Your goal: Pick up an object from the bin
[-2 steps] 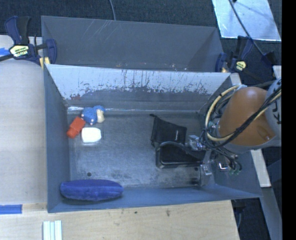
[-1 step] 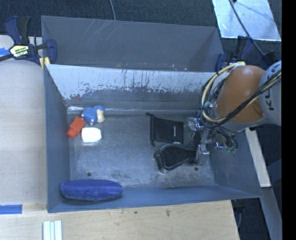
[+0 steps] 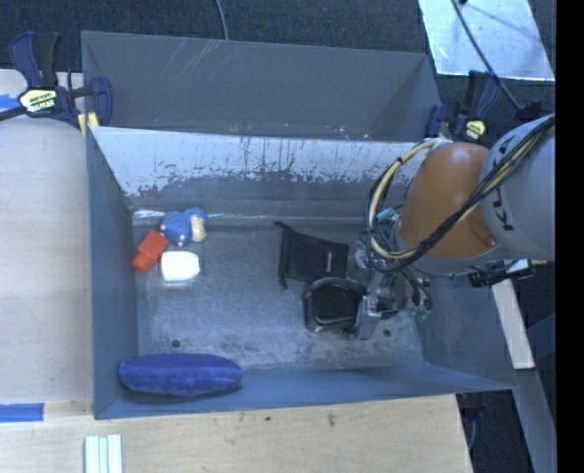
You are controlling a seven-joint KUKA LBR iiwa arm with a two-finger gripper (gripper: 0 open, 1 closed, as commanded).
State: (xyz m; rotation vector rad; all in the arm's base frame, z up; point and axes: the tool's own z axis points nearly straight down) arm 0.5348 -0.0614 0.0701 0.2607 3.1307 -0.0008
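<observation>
My gripper [image 3: 375, 311] is low in the right part of the bin, close to the floor. Directly to its left lies a black rounded thing with a glossy rim [image 3: 331, 304], which the gripper touches or nearly touches at its right edge. Just behind that sits a black flat boxy piece [image 3: 306, 255], tilted a little.
At the far left lie a blue toy figure [image 3: 181, 226], an orange block [image 3: 150, 251] and a white block [image 3: 180, 266], close together. A long blue padded thing [image 3: 180, 373] rests along the front left wall. The arm with its orange cover and cables reaches over the right wall.
</observation>
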